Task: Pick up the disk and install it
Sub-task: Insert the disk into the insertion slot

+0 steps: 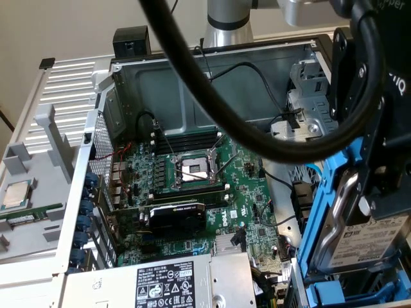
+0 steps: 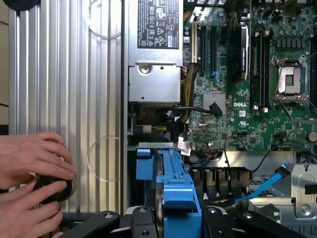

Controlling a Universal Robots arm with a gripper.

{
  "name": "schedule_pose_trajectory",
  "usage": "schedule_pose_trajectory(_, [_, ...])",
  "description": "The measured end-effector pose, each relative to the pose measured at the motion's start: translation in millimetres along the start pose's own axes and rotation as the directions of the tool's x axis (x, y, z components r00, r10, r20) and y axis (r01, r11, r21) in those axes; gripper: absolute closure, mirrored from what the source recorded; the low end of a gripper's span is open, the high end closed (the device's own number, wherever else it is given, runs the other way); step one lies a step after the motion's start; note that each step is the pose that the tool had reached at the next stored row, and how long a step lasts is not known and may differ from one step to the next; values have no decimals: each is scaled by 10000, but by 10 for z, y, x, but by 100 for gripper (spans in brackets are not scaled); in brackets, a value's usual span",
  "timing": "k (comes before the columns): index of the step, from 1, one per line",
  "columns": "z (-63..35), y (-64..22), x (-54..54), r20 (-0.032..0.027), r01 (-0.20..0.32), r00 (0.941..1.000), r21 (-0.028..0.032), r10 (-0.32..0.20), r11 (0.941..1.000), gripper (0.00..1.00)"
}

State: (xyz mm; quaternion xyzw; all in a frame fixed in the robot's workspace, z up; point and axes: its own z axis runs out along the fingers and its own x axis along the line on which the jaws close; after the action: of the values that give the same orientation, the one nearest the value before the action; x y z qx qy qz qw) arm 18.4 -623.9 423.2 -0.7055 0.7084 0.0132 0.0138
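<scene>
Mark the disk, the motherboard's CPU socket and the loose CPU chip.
disk (image 1: 376, 239): exterior view, on the white label of its flat face.
CPU socket (image 1: 194, 168): exterior view, on the pale middle inside its metal frame.
CPU chip (image 1: 16, 194): exterior view, on its silver top.

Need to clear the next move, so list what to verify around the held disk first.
1. Grip: gripper shut on the disk, ok.
2. Disk upright on its edge: ok.
3. Disk seated home: cannot tell.
4. People clear: not ok, a person's hands rest on the ribbed panel near the gripper.
5. Blue cable clear of the disk: ok, lies apart.
</scene>
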Motion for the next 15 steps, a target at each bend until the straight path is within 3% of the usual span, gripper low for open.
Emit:
schedule_pose_trajectory(2, [0, 0, 0, -3, 0, 10000, 0, 0, 10000, 62])
schedule_pose_trajectory(5, [1, 0, 0, -1, 0, 10000, 0, 0, 10000, 49])
schedule_pose_trajectory(15, [1, -48, 0, 0, 0, 10000, -5, 0, 10000, 49])
